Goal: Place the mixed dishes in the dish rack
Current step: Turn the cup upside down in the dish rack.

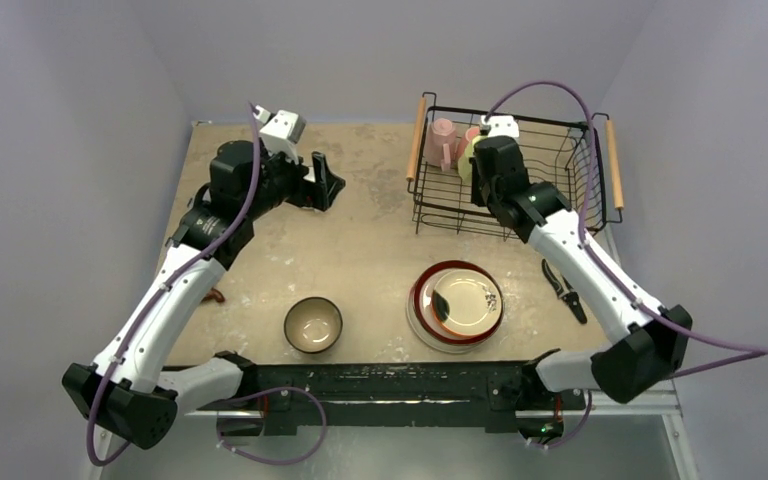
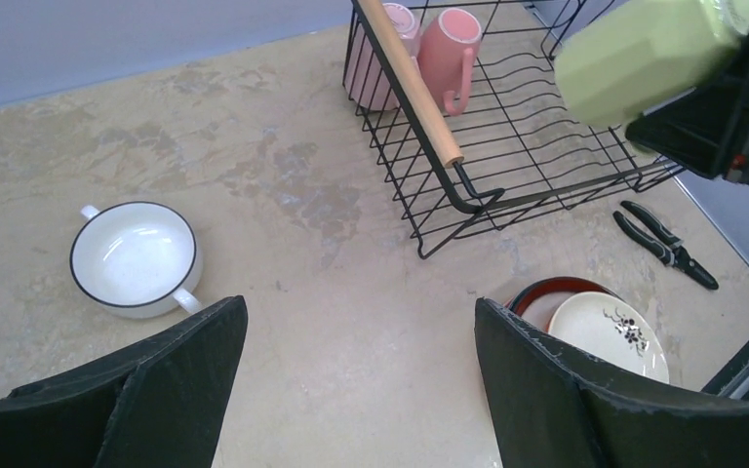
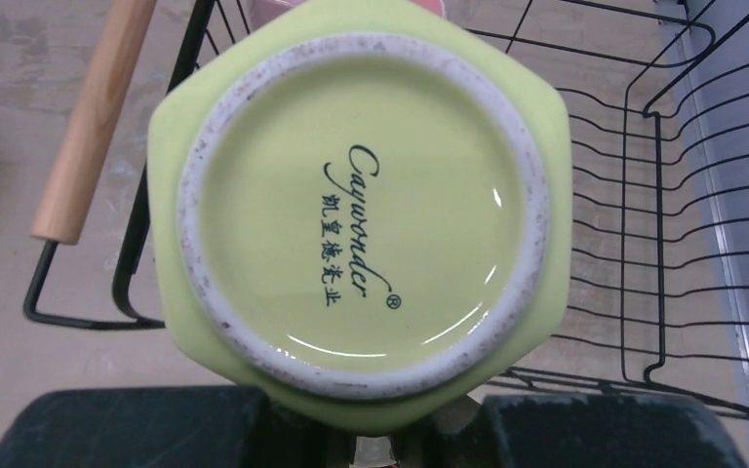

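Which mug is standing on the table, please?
The white mug; the salmon mug and pink mug are in the rack, and the right gripper holds the green mug over it.

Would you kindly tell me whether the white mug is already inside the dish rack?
No, the white mug stands upright on the table, well apart from the dish rack.

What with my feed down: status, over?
Left gripper open, empty. Right gripper shut on yellow-green mug above dish rack. Pink mugs racked, far corner; nothing blocking.
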`<control>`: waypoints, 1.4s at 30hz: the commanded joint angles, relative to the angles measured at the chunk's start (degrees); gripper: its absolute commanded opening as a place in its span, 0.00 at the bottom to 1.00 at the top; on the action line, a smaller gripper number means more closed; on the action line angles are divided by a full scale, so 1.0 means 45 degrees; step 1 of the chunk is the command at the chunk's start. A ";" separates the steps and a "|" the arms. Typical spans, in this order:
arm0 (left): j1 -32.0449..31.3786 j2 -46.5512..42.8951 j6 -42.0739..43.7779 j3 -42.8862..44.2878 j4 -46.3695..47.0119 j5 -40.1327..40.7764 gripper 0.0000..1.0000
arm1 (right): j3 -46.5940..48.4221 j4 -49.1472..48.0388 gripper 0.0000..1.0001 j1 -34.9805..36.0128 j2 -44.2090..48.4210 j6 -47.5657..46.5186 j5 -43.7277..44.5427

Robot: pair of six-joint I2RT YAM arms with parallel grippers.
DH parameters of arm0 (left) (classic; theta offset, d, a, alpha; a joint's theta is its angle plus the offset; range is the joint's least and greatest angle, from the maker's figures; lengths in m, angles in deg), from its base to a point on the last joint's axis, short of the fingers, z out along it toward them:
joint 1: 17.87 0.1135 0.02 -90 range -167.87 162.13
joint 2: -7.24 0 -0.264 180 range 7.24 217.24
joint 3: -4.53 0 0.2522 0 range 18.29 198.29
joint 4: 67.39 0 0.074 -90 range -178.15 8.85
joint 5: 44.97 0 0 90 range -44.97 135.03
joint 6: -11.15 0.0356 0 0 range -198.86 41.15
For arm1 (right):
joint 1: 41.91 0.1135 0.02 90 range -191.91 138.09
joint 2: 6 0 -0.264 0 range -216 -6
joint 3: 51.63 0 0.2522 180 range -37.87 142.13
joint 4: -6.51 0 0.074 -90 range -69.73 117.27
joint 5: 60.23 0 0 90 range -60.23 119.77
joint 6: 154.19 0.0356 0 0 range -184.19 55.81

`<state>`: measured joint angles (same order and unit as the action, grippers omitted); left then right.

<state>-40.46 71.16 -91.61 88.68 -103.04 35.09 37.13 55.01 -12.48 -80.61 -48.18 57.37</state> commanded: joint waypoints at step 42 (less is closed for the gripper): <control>0.2729 0.2102 -0.2760 0.1089 0.0547 -0.4523 0.82 | 0.3070 -0.2765 0.00 -0.2148 -0.7533 -0.1232 -0.5175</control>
<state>-29.03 81.49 -102.56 91.30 -102.19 16.14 50.68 49.64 -22.35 -115.58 -52.37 34.66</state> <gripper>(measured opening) 0.826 0.162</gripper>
